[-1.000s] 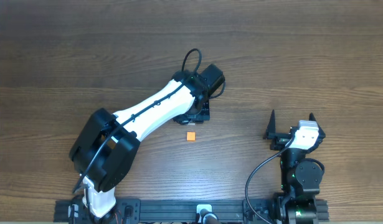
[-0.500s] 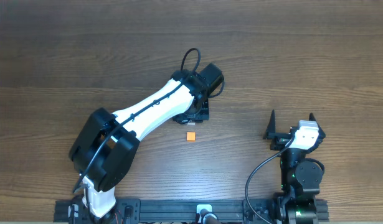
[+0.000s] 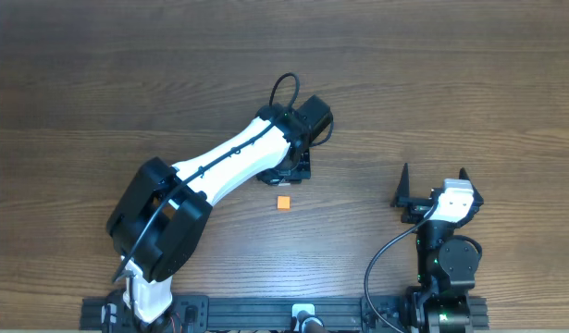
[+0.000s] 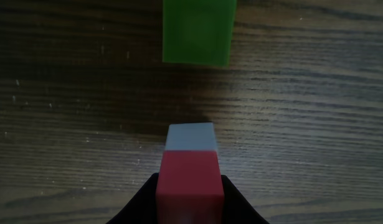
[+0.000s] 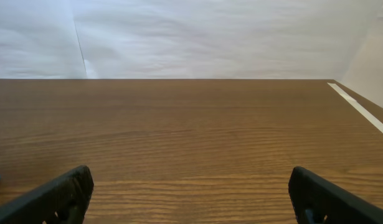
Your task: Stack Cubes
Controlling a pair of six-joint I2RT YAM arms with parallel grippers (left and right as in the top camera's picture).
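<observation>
The red cube [image 4: 189,180] is pinched in the left gripper [image 4: 189,190] at the middle of the table [image 3: 80,83], flush against a pale blue cube [image 4: 190,137], with a green cube [image 4: 197,31] beyond and a small orange cube [image 3: 283,203] just nearer, while the right gripper [image 3: 430,185] hangs spread at the near right.

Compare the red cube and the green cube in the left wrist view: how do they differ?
The red cube sits between the fingers of the left claw; the green cube lies free on the table. The red cube abuts a pale blue cube; the green cube stands alone. Both are plain blocks.
</observation>
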